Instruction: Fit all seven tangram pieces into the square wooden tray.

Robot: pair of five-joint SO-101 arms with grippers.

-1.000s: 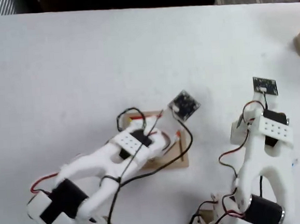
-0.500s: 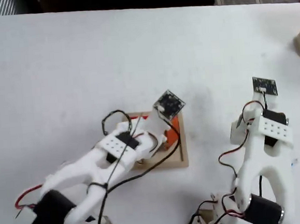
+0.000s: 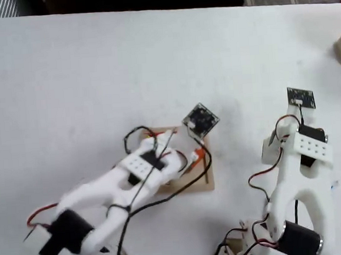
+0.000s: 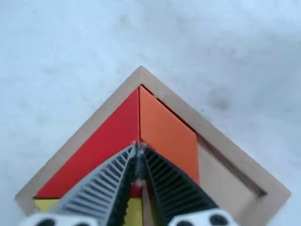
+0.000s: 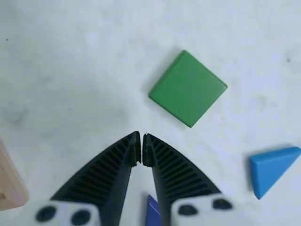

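Mid-fill: left pincer (image 4: pixel 138 149), closed, rests where red piece (image 4: pixel 103 146) meets orange piece (image 4: pixel 167 136) in the tray (image 4: pixel 209 132); right pincer (image 5: pixel 141 150), closed too, hovers by the green square (image 5: pixel 188 88) on the surface (image 5: pixel 70 70) and must open to take it

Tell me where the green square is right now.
In the right wrist view, the green square lies flat on the table just ahead of the right gripper, apart from it, with a blue triangle nearby.
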